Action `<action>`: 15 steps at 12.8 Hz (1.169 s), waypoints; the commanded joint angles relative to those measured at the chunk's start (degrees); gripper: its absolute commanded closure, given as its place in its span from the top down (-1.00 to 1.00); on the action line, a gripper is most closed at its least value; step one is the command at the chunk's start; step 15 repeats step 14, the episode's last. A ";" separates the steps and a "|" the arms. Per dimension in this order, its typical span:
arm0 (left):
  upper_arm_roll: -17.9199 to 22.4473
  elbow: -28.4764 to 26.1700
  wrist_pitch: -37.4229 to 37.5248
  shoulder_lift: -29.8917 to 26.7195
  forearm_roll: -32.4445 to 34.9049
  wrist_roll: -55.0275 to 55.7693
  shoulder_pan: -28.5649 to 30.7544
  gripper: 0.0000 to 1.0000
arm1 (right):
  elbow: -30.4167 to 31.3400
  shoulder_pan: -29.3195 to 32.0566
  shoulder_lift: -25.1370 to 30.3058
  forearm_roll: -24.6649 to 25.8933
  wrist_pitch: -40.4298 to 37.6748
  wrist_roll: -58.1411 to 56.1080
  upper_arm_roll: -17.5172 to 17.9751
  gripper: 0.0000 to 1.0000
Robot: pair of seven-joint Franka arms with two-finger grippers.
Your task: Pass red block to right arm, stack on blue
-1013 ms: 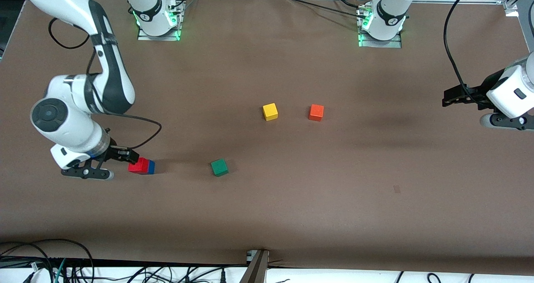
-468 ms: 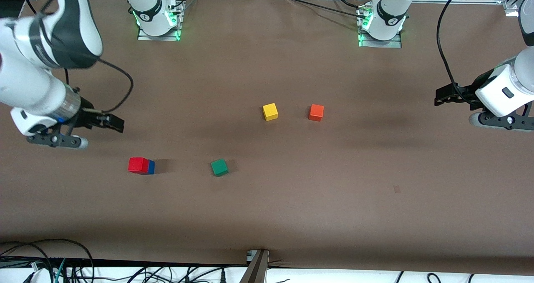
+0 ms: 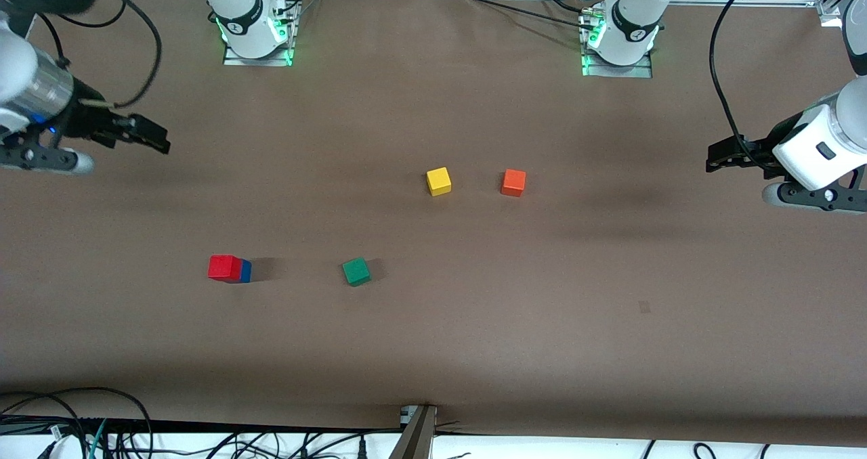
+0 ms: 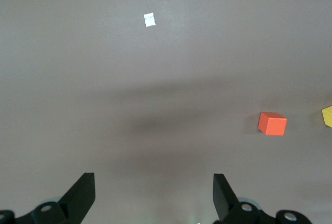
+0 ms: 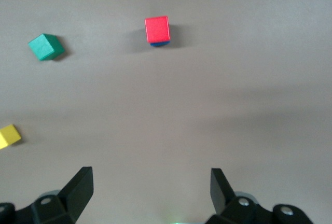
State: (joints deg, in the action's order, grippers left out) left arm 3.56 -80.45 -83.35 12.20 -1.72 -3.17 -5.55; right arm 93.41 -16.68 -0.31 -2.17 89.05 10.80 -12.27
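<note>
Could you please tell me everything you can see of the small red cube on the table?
The small bright red cube is a plain, matte, solid-looking block with sharp edges and no markings. It sits upright on top of the small blue cube, which shows only as a sliver beneath it. It stands toward the right arm's end of the brown table, beside the green cube and level with it. Only the blue cube touches it; no gripper is on it.
</note>
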 commanded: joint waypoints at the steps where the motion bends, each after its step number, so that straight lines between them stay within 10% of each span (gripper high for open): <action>1: 0.22 1.61 0.38 0.72 -0.30 0.45 -0.33 1.00 | 1.60 3.55 2.15 -0.73 -2.03 -1.64 1.01 1.00; 4: 0.22 1.61 0.38 0.72 -0.39 0.45 -0.25 1.00 | 1.77 11.75 2.50 -0.73 -3.00 -5.35 7.96 1.00; 15: 0.22 1.61 0.38 0.72 -0.39 0.45 -0.34 1.00 | 0.89 11.23 2.07 0.15 -2.83 -5.35 8.32 1.00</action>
